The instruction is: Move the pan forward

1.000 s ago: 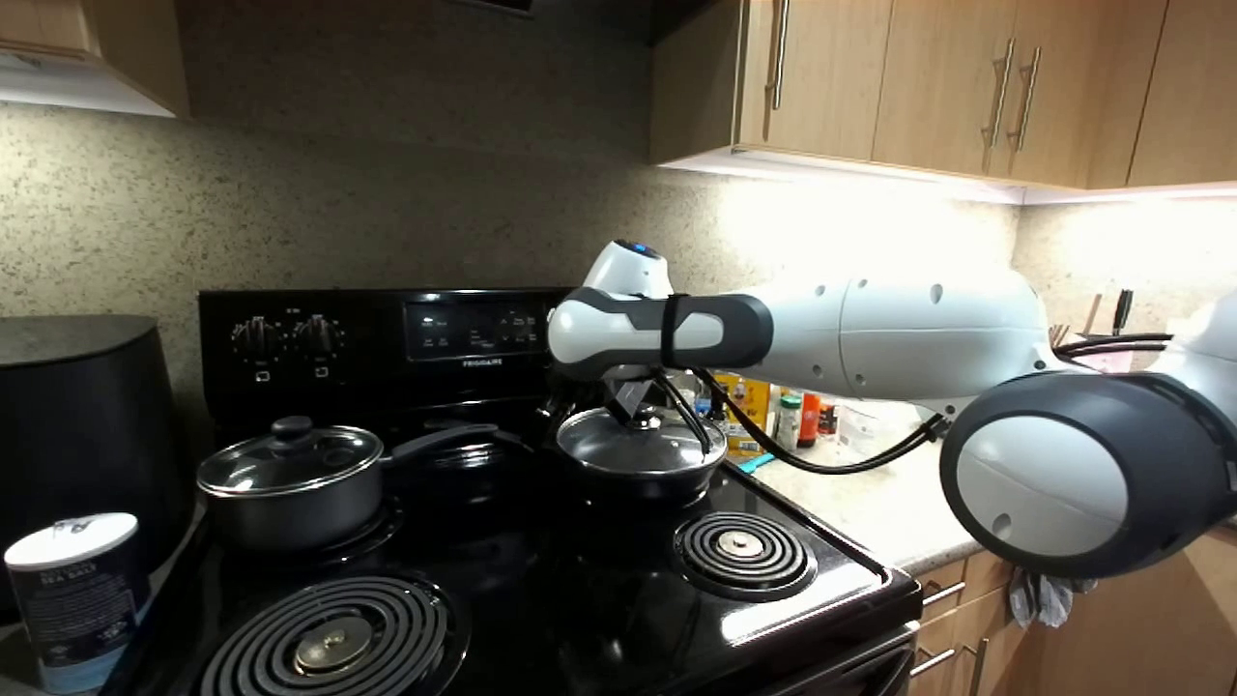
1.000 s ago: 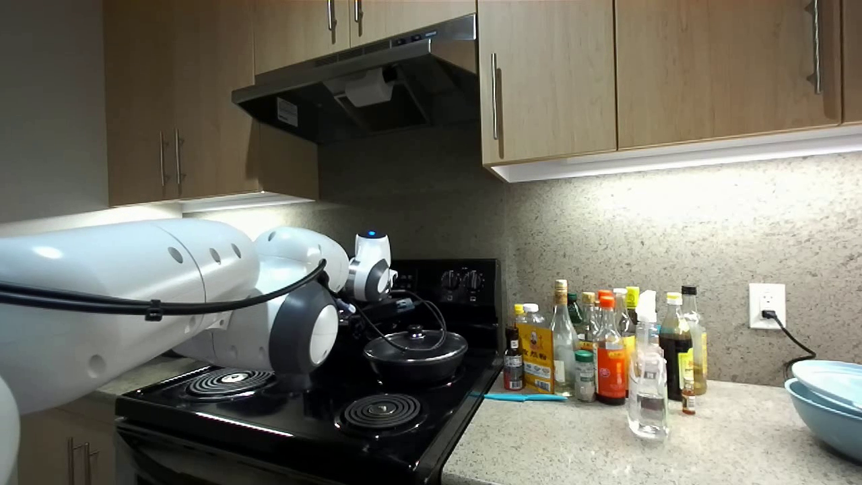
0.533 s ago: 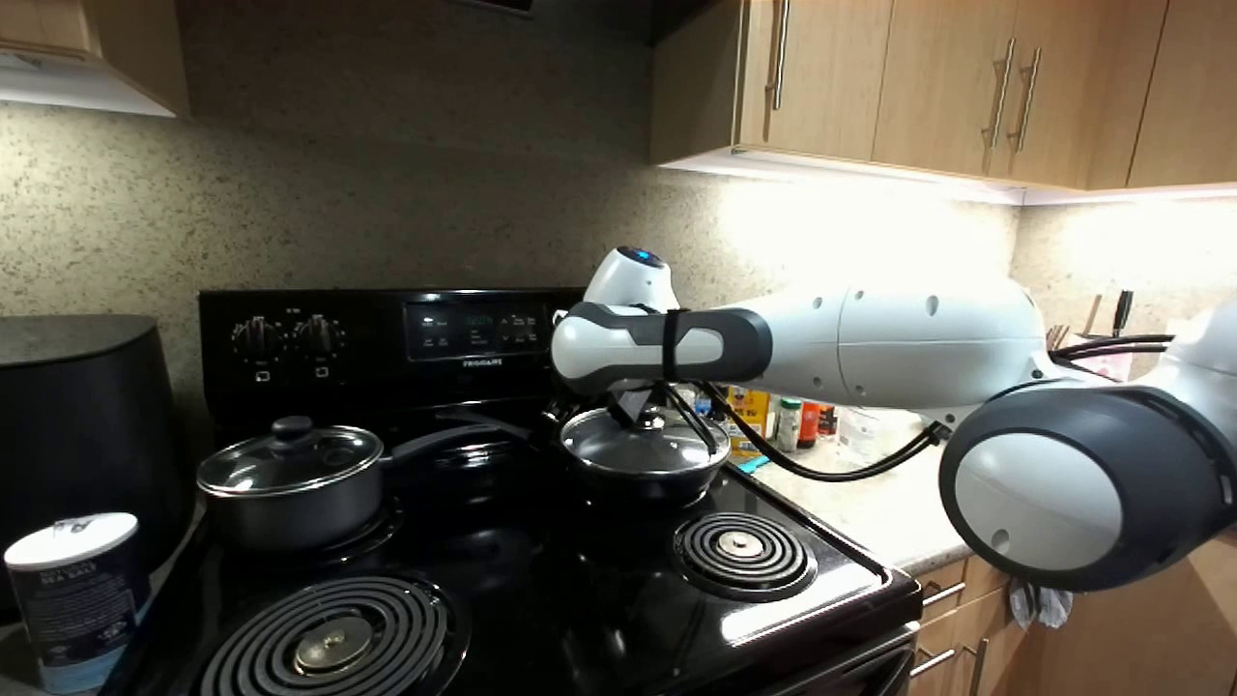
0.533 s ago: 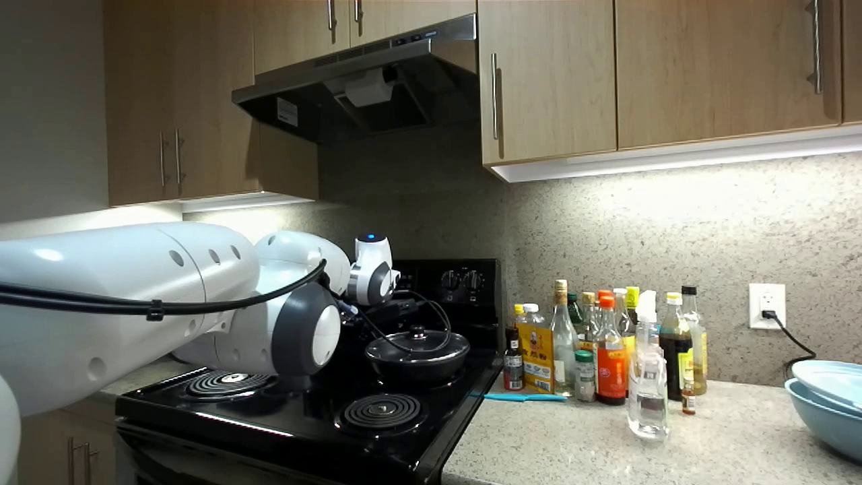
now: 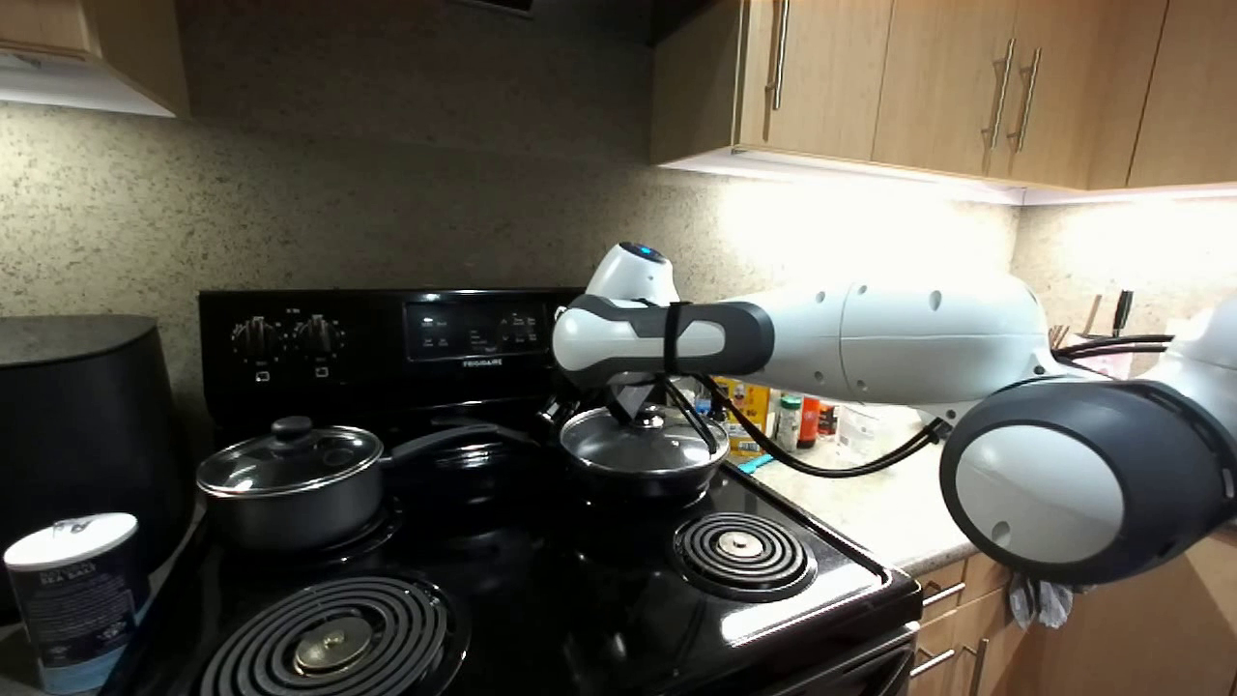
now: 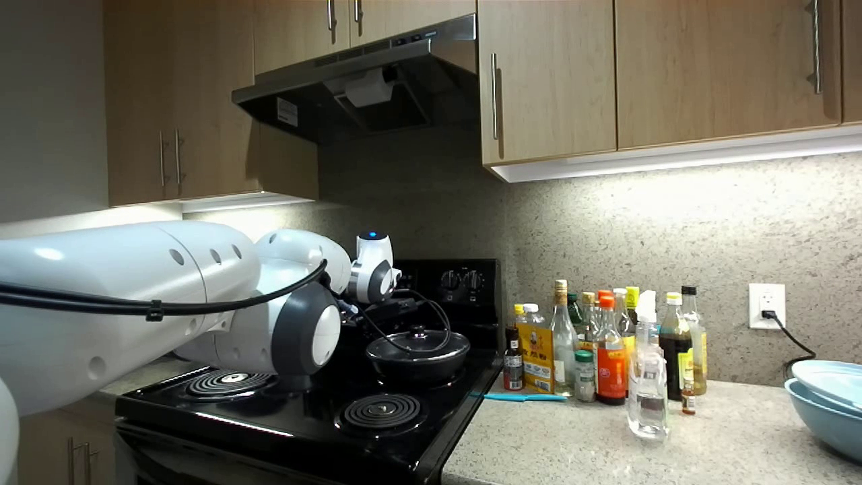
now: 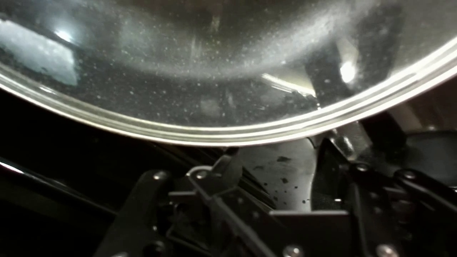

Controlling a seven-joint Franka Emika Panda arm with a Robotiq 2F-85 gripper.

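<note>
Glass-lidded frying pan point(image 6: 417, 369) sits on coil stove point(image 5: 541, 619), gripper point(image 7: 279, 151) near its rim, fingers apart, can't tell if gripping.

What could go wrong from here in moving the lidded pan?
The glass lid might slide if the pan jerks. The black cable, crossing in front of the lid in an exterior view, could catch its knob. The pot handle, reaching toward the pan, might get knocked.

Stovetop point(image 5: 541, 599), rear: lidded pan point(image 5: 638, 462), lidded pot point(image 5: 290, 498) | Counter point(image 6: 539, 444): bottles point(image 6: 609, 377), spray bottle point(image 6: 648, 391), blue bowl point(image 6: 828, 424)
</note>
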